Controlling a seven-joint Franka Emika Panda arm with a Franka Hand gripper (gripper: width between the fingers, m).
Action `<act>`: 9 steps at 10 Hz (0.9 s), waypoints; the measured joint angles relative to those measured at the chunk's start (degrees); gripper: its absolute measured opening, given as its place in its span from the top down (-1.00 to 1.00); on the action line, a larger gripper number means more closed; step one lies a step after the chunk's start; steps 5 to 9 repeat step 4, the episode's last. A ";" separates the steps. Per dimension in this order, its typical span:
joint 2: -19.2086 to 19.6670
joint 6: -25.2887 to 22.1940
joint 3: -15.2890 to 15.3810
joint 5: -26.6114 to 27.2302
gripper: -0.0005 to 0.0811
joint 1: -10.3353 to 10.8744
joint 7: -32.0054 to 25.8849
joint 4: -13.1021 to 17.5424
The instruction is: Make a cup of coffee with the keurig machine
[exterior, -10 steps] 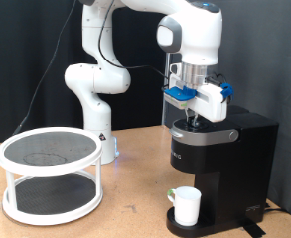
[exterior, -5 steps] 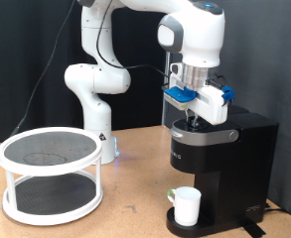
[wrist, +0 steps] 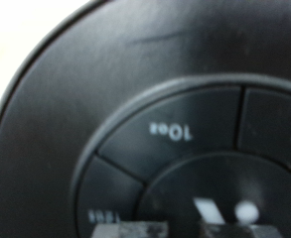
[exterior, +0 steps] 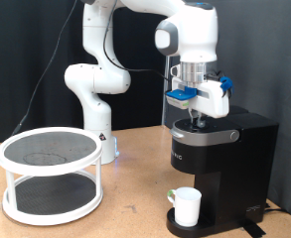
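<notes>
I see the gripper [exterior: 194,121] low over the keurig machine [exterior: 222,164] at the frame's right, fingertips at its top panel; I cannot tell if the fingers are together. The wrist view shows size buttons [wrist: 180,134] close up. The cup [exterior: 186,205] sits on the drip base, lower right. The machine looks heavy and rigid; its buttons need only a light press.

The keurig machine [exterior: 220,159] looks like matt black plastic with a silvery band; the cup [exterior: 186,205] appears smooth, glossy white ceramic.
</notes>
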 joint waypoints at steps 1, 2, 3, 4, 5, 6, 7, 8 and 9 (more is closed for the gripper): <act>-2.00 0.53 -0.54 4.09 0.99 0.04 -3.59 -1.12; -4.11 0.53 -1.21 7.63 0.99 0.11 -6.55 -1.99; -6.17 0.51 -1.95 10.49 0.99 0.17 -8.72 -2.76; -8.11 -0.68 -2.71 11.80 0.99 0.21 -10.14 -3.20; -8.11 -0.68 -2.71 11.80 0.99 0.21 -10.14 -3.20; -8.11 -0.68 -2.71 11.80 0.99 0.21 -10.14 -3.20; -8.11 -0.68 -2.71 11.80 0.99 0.21 -10.14 -3.20; -8.11 -0.68 -2.71 11.80 0.99 0.21 -10.14 -3.20; -8.11 -0.68 -2.71 11.80 0.99 0.21 -10.14 -3.20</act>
